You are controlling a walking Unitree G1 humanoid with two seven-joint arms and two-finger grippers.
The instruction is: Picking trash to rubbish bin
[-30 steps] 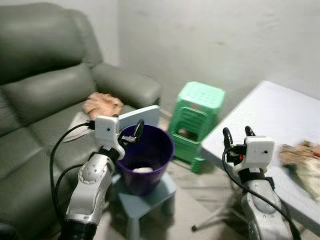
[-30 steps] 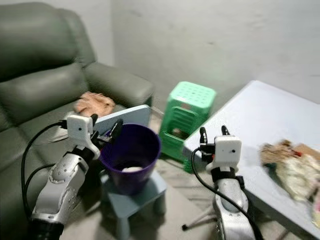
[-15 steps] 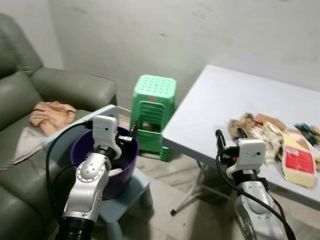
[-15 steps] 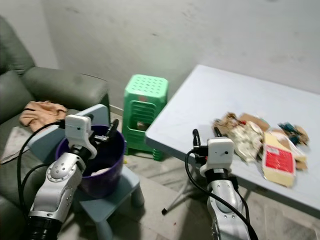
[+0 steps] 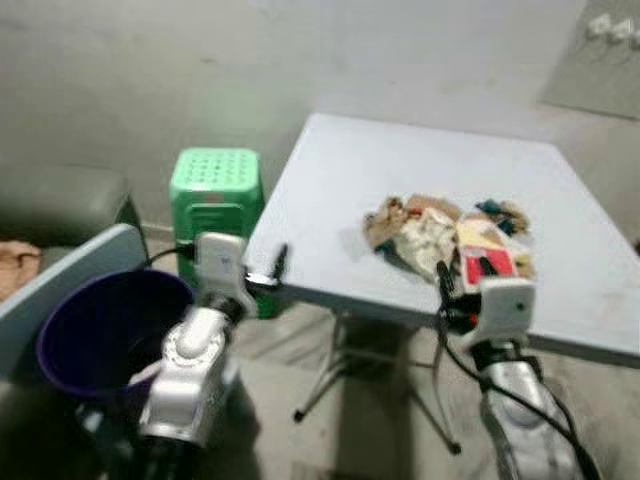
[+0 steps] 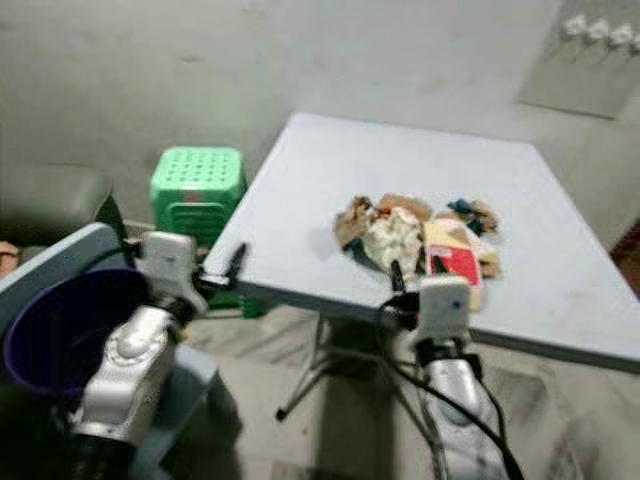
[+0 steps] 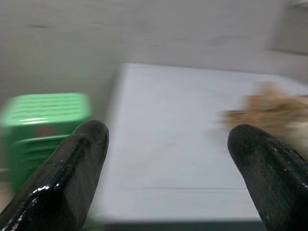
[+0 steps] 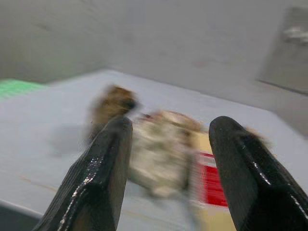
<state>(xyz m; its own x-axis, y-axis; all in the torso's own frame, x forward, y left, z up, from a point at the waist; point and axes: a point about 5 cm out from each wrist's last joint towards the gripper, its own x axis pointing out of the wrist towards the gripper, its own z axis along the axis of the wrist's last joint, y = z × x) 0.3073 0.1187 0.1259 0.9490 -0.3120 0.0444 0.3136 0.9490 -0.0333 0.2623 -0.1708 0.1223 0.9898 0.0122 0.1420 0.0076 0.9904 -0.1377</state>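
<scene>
the purple bin (image 5: 95, 330) is sitting low at the far left, beside the green stool (image 5: 214, 195). the left gripper (image 5: 276, 268) is hanging wide apart near the table (image 5: 330, 190) edge. the trash (image 5: 445, 232), crumpled paper and wrappers, is lying piled on the table; it is looking light and soft, so pinching a raised fold should work. the right gripper (image 5: 449, 285) is pointing at it, spread wide, empty.

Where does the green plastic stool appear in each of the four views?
Left eye view: green stool left of the table.
Right eye view: left of the table's corner.
Left wrist view: blurred, beside the table's edge.
Right wrist view: a green sliver.
Shared landmark: the table.
</scene>
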